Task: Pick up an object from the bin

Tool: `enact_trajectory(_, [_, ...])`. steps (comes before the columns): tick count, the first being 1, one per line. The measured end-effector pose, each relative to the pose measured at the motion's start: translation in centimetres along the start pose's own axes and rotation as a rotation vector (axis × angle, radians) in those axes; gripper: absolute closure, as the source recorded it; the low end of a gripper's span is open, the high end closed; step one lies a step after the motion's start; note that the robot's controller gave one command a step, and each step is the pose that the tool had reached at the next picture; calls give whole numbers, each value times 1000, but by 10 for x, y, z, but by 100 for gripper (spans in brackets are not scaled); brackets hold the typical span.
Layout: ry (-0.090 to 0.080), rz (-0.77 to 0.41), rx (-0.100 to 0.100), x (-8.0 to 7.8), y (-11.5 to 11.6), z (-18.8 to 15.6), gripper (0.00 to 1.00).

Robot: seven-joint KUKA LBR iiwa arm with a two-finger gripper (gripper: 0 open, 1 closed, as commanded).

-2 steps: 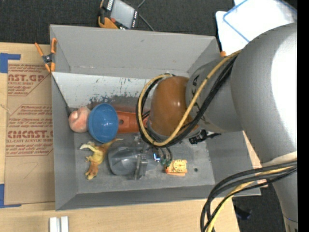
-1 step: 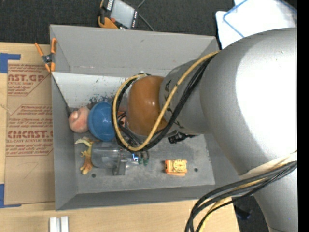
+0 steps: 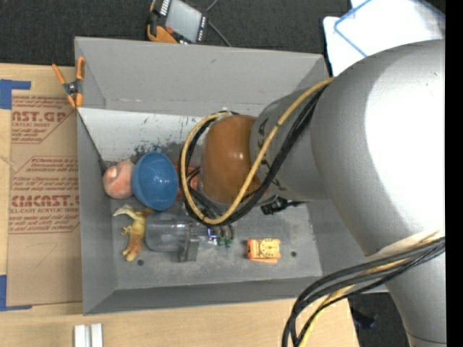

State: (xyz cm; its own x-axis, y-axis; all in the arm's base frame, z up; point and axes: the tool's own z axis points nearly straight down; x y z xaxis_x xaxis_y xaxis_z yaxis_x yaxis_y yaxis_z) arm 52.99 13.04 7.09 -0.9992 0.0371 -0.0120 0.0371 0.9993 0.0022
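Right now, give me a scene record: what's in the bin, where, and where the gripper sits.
bin: grey metal bin, arm reaching in from the right
gripper: low near the bin's middle, under the arm's wrist
nearest thing: clear plastic cup, on its side, just left of the gripper
left: blue bowl, with a pinkish ball against its left side
front left: yellow toy animal, beside the cup
front right: small orange toy, apart from the rest
grasp: cannot tell

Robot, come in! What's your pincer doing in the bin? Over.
Status: pincer low in bin, by clear plastic cup. Nearby: yellow toy dinosaur, round blue bowl.
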Motion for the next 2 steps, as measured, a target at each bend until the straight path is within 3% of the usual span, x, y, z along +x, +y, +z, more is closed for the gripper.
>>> enact_trajectory(1, [0, -10, -6, -7, 16, -79, 100])
enact_trajectory(2, [14, -10, 4, -7, 2, -127, 100])
